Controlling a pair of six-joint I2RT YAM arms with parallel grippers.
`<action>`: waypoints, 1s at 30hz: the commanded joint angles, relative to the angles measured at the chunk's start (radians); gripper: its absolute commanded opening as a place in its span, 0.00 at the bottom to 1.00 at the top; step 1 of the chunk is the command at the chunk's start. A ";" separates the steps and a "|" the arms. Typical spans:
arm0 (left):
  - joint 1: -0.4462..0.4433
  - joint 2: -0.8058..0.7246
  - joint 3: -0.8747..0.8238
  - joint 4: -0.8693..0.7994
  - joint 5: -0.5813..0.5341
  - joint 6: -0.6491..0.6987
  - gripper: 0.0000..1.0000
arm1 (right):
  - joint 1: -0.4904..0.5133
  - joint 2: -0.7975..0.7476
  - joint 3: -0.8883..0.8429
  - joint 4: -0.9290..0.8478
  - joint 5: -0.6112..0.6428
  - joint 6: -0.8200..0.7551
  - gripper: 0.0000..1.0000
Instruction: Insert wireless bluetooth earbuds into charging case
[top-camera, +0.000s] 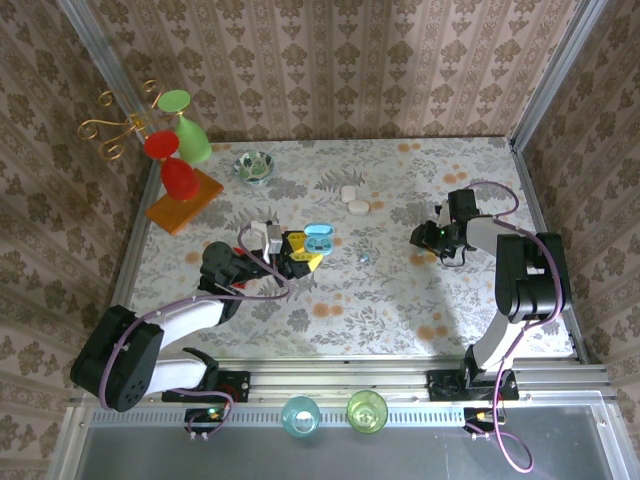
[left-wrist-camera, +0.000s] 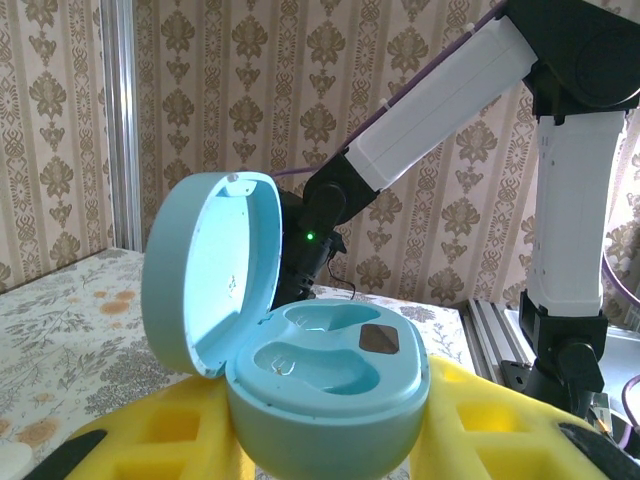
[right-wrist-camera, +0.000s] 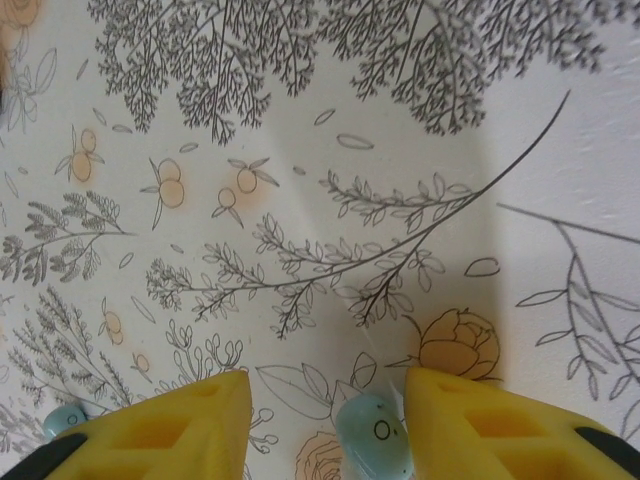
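Right gripper (right-wrist-camera: 328, 388): jaws spread, straddling one earbud (right-wrist-camera: 372, 437) lying on the table (right-wrist-camera: 300, 150). It's off-centre, hard against the finger on the right of the wrist view, with a gap on the other side. Long axis looks roughly along the fingers, so I'd judge a straight close catches it. Second earbud (right-wrist-camera: 63, 420) sits just outside the other finger. Well apart, left gripper (top-camera: 302, 253) pinches the open charging case (left-wrist-camera: 330, 375), wells empty.

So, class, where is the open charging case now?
Top view, left of centre: the charging case is gripped by the left end effector, below-left of two white cases.
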 joint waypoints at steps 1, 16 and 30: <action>0.005 -0.022 -0.002 0.039 0.020 0.024 0.33 | -0.003 -0.008 -0.025 -0.009 -0.044 -0.003 0.42; 0.006 -0.029 -0.010 0.037 0.015 0.032 0.33 | -0.002 0.009 -0.020 -0.022 -0.073 -0.018 0.29; 0.006 -0.029 -0.014 0.035 0.013 0.033 0.33 | 0.000 0.035 0.012 -0.080 -0.035 -0.039 0.21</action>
